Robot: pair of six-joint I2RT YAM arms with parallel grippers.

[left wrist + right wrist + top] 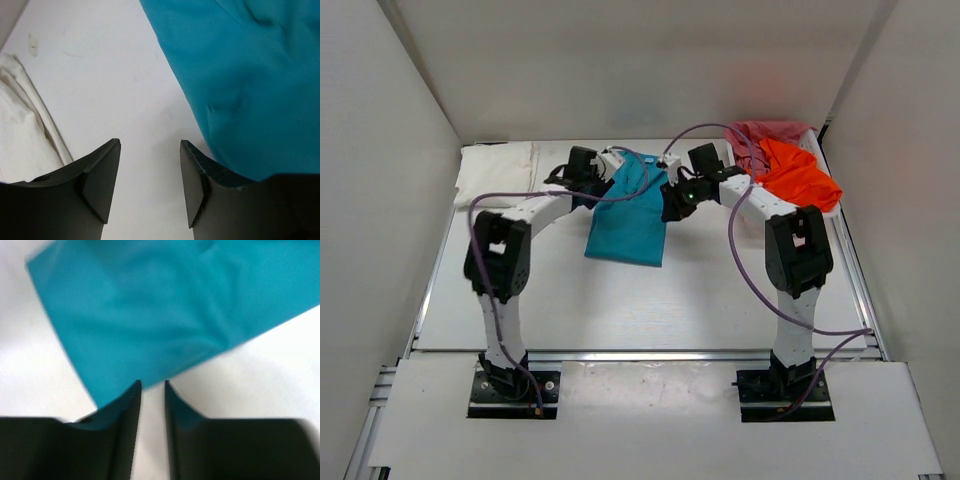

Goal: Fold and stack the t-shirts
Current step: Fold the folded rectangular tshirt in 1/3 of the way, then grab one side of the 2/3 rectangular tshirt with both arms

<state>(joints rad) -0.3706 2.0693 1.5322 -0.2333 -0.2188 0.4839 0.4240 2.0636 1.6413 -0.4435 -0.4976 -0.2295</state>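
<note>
The teal-blue t-shirt (630, 215) lies folded into a long strip at the table's far middle. My left gripper (605, 187) is at its far left edge, open and empty over bare table (150, 145), with the teal cloth (250, 75) just right of its right finger. My right gripper (672, 205) is at the shirt's right edge. Its jaws stand a narrow gap apart with nothing between them (152, 385), and the teal cloth (160, 315) lies just ahead. The white t-shirt (495, 170) lies at the far left. The orange t-shirt (800, 175) and pinkish-red t-shirt (765, 132) are heaped at the far right.
White walls close in the table on the left, back and right. The white shirt's edge (20, 125) is close to my left gripper's left finger. Purple cables (750, 270) hang from both arms. Bare table (640, 300) stretches between the shirt and the arm bases.
</note>
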